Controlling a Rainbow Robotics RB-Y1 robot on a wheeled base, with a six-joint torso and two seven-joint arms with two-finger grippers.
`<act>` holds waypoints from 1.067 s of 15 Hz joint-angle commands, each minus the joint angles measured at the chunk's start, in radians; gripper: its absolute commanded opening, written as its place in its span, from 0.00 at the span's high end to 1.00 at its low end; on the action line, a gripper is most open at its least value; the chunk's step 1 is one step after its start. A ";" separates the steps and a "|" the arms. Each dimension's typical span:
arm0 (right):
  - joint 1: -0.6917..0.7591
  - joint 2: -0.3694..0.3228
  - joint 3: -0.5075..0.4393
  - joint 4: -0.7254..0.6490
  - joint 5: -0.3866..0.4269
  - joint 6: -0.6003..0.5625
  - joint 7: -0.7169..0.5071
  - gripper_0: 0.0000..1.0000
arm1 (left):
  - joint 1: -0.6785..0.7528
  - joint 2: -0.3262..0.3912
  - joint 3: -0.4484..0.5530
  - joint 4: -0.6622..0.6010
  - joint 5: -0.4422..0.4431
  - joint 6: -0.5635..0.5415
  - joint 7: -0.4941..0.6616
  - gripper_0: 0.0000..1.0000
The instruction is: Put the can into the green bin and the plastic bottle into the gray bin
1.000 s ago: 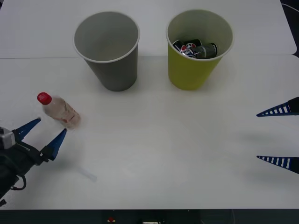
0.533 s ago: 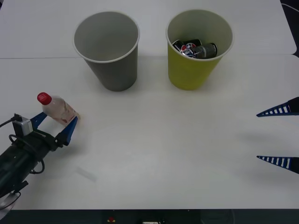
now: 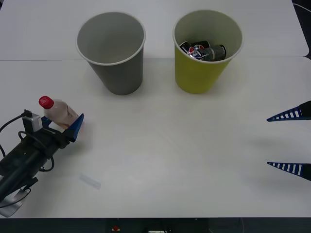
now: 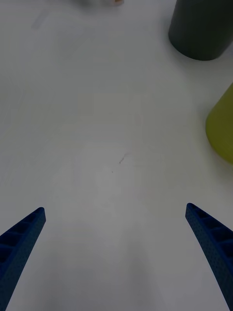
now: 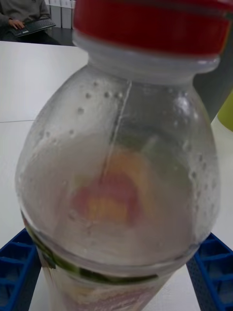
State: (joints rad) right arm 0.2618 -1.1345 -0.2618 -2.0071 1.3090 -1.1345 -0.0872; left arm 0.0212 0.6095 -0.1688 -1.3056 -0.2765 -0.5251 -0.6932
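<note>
The plastic bottle (image 3: 59, 111) with its red cap stands on the white table at the left. My left gripper (image 3: 62, 124) is open and straddles the bottle's body, one blue finger on each side. In the left wrist view the bottle (image 5: 116, 184) sits close up between the fingers (image 5: 17, 265). The gray bin (image 3: 119, 75) stands at the back left, and nothing shows inside it. To its right stands the green bin (image 3: 197, 75), and the dark can (image 3: 201, 51) lies inside it. My right gripper (image 3: 291, 141) hangs open at the right edge, far from everything.
The right wrist view shows bare table between my right gripper (image 4: 116, 257) and the bases of the gray bin (image 4: 204, 29) and the green bin (image 4: 223, 131). A faint clear scrap (image 3: 90, 181) lies near the front left. A table seam runs behind the bins.
My left arm has pushed forward to the bottle, so its fingers now flank the body instead of standing short of it. The bottle, bins and right arm have stayed still.
</note>
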 commanded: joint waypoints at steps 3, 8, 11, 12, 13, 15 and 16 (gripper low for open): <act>0.000 0.000 0.000 0.000 0.000 0.000 0.000 0.00 | -0.003 -0.002 0.000 -0.001 -0.012 -0.001 0.003 1.00; 0.000 0.000 0.000 0.000 0.000 0.000 0.000 0.00 | 0.014 -0.002 0.002 -0.034 -0.027 -0.001 0.018 1.00; 0.000 0.000 0.000 0.000 0.000 0.000 0.000 0.00 | 0.094 0.026 0.003 -0.181 -0.056 0.079 0.057 1.00; 0.000 0.000 0.000 0.000 0.000 0.000 0.000 0.00 | 0.138 0.041 0.012 -0.265 -0.104 0.128 0.121 1.00; 0.000 0.000 0.000 0.000 0.000 0.000 0.000 0.00 | 0.178 0.055 0.023 -0.337 -0.153 0.163 0.185 1.00; 0.000 0.000 0.000 0.000 0.000 0.000 0.000 0.00 | 0.244 0.076 0.054 -0.452 -0.283 0.208 0.345 1.00; 0.000 0.000 0.000 0.000 0.000 0.000 0.000 0.00 | 0.264 0.082 0.071 -0.485 -0.357 0.208 0.432 1.00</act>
State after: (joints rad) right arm 0.2618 -1.1345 -0.2618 -2.0071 1.3090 -1.1345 -0.0873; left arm 0.2695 0.6867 -0.1108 -1.7649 -0.5785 -0.3194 -0.3249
